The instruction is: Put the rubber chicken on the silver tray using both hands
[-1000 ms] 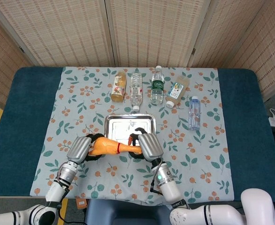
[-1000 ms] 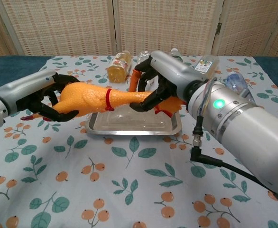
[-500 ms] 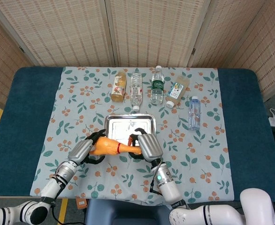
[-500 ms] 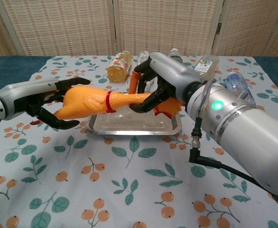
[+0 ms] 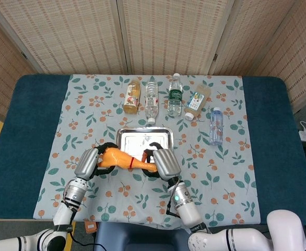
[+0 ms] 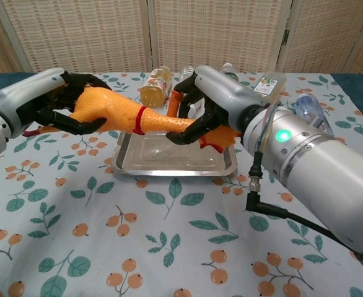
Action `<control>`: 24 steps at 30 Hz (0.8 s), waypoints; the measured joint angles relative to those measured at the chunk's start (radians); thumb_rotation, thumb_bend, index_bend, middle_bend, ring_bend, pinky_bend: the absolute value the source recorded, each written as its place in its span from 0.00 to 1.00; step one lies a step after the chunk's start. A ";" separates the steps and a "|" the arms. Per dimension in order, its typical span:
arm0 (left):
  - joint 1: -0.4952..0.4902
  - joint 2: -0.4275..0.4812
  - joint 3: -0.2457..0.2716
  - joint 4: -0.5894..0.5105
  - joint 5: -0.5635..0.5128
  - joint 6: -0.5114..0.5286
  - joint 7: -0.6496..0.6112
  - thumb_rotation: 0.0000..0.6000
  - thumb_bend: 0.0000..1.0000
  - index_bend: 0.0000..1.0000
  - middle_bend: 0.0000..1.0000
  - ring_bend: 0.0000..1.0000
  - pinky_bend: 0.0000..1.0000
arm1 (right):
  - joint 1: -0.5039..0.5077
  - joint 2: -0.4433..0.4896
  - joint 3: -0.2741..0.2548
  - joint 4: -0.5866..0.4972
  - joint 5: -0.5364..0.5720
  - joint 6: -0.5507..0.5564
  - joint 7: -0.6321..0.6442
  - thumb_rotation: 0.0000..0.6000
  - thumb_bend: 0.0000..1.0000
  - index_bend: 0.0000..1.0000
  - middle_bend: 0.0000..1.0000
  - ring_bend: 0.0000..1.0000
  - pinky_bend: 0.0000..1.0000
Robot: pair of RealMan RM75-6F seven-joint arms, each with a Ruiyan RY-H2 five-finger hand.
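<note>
just in front of the silver tray [image 5: 144, 140], on its near side, the rubber chicken [image 6: 122, 113] hangs lifted off the floral cloth [image 5: 90, 112], held between both hands. the left hand [image 6: 39, 102] clasps its fat body left of the tray, dark fingers wrapped round it; the right hand [image 6: 209, 102] clamps its thin neck end over the tray's near rim. beyond the tray, several bottles [image 5: 174, 95] lie in a row, backed by a woven screen [image 5: 168, 31].
</note>
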 measured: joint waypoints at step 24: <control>-0.038 0.177 0.073 -0.079 0.062 -0.222 -0.120 1.00 0.32 0.00 0.00 0.00 0.04 | 0.003 -0.026 0.020 0.069 -0.008 0.011 0.041 1.00 0.28 0.89 0.59 0.61 0.83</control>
